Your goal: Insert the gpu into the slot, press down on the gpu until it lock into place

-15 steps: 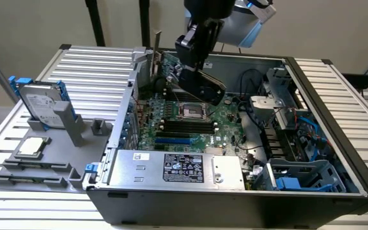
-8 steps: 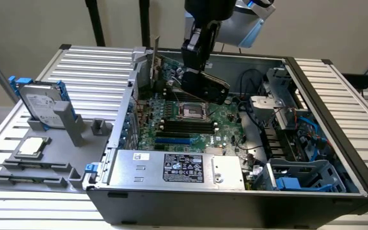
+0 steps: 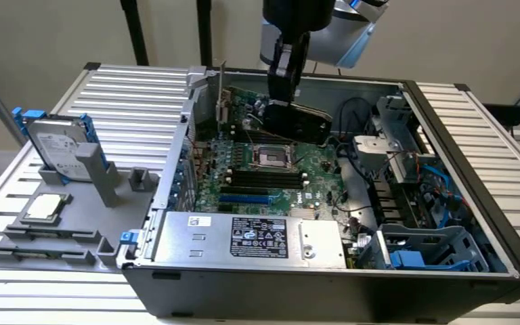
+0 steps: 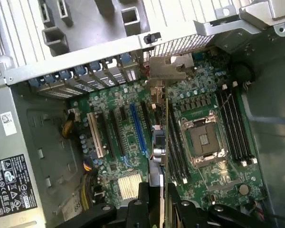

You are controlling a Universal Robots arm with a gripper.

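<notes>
Gpu (image 3: 298, 120), pinched in the claw (image 3: 283, 101), held tilted, long axis roughly parallel to the slot (image 4: 138, 130), bracket end toward the case wall (image 4: 85, 59)

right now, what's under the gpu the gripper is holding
The gpu, held in the gripper, hangs over the green motherboard. The blue slot shows beside its edge; the board directly beneath the card is covered.
</notes>
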